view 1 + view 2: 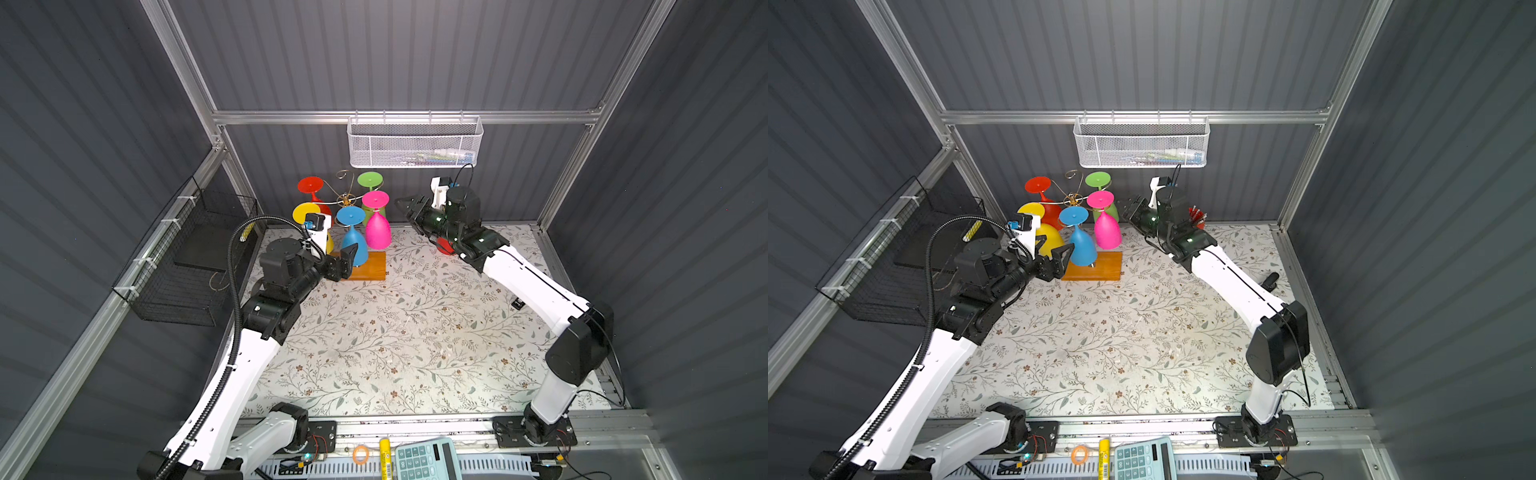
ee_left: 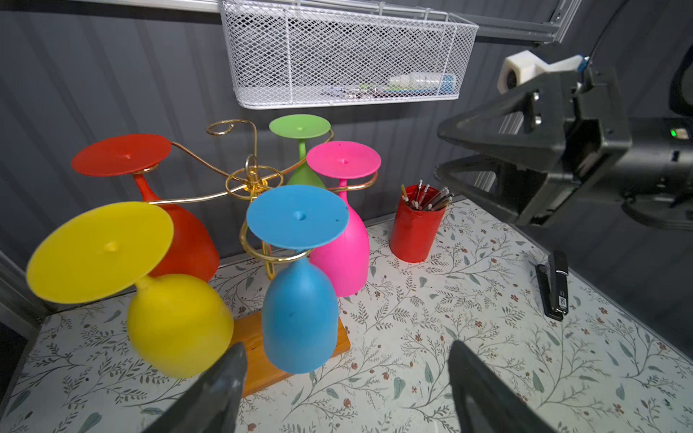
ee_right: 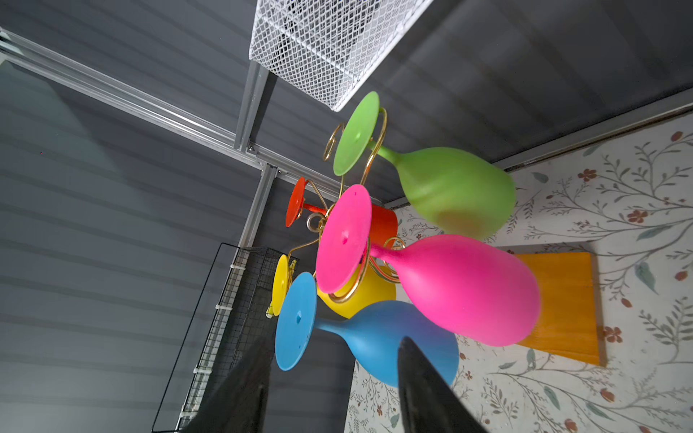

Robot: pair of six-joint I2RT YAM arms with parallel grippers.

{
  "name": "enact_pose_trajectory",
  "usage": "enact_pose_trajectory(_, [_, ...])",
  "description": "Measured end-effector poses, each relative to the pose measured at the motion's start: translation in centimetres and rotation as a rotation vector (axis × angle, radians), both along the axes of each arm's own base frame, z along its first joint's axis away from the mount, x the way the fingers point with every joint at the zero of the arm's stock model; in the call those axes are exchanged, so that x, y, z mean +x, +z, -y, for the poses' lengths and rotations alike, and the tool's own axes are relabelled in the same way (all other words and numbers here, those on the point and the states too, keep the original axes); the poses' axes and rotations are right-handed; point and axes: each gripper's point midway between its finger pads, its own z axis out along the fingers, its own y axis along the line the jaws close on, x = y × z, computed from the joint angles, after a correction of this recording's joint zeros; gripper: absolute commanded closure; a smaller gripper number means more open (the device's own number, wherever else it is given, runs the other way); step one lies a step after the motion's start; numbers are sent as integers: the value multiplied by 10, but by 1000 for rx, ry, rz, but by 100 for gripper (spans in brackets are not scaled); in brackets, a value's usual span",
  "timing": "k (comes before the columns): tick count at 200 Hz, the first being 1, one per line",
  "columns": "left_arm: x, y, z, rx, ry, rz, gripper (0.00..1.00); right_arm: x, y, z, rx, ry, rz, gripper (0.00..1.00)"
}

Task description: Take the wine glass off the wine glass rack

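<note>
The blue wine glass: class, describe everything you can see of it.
The blue wine glass is opaque, matte, plastic-looking. It hangs upside down: its flat round foot rests on a gold wire loop of the wine glass rack, stem through the loop, bowl mouth-down above the wooden base. The pink glass hangs close beside it.

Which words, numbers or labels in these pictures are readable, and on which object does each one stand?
Nothing reads with certainty.
calculator: key digits, too small.
yellow tube: print and barcode, blurred.
stapler: white label, blurred.
white mesh basket: labels of the things inside, blurred.
</note>
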Motion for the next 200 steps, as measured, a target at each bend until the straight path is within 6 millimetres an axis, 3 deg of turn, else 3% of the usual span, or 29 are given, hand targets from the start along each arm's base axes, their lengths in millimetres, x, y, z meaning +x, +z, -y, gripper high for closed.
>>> enact_pose_trajectory(27, [-2,7,3,-3,-22,38,13,1,-3,-1,4,7,-10,48])
enact_pose_trajectory(49, [-13,5,4,-1,-51,69,9,17,7,-11,35,24,17,51])
enact_pose_trajectory(90, [-22,6,-2,0,-42,114,4,35,-24,-20,15,26,-26,54])
enact_pose_trajectory(125, [-19,3,-2,1,-33,112,4,42,-34,-25,11,28,-42,55])
enact_pose_trajectory(200, [-17,-3,-2,5,-30,102,3,45,-13,-27,51,32,-6,57])
